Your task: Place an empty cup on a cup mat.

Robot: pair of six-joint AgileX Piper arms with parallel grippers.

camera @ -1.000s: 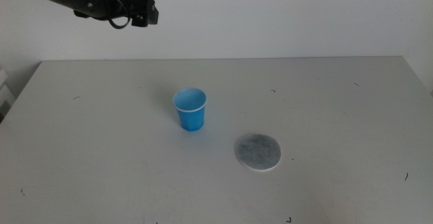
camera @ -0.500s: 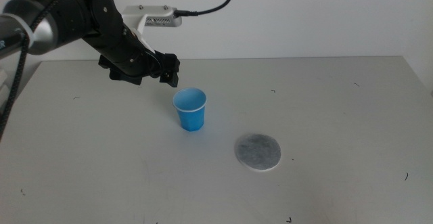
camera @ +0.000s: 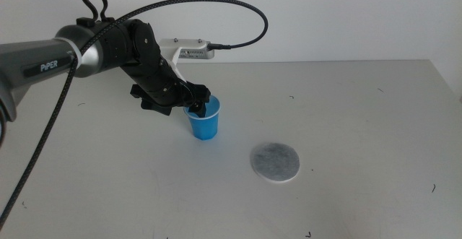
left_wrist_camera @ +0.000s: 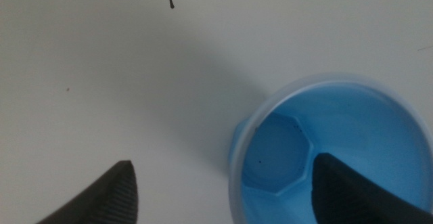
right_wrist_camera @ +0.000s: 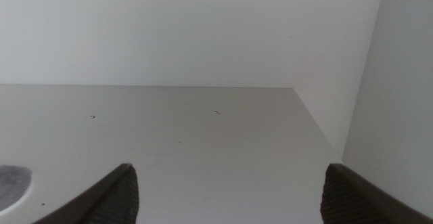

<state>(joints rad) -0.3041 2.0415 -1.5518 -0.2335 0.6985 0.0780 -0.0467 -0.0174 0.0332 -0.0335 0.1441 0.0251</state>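
The blue cup (camera: pixel 204 125) stands upright and empty on the table, left of the grey cup mat (camera: pixel 275 162). My left gripper (camera: pixel 196 107) has come down at the cup's rim on its left side. In the left wrist view the left gripper (left_wrist_camera: pixel 226 168) is open and straddles the wall of the cup (left_wrist_camera: pixel 270 149): one jaw is inside the cup, the other outside over the table. My right gripper (right_wrist_camera: pixel 226 173) is open and empty, out of the middle view. A sliver of the cup mat (right_wrist_camera: pixel 10 183) shows in the right wrist view.
The grey table (camera: pixel 361 109) has a few small dark marks. A white wall rises behind its far edge. The left arm's cable (camera: pixel 216 11) loops above the table at the back left.
My left arm has swung down and to the right from above the back left of the table to the cup's rim. The cup and the mat have not moved.
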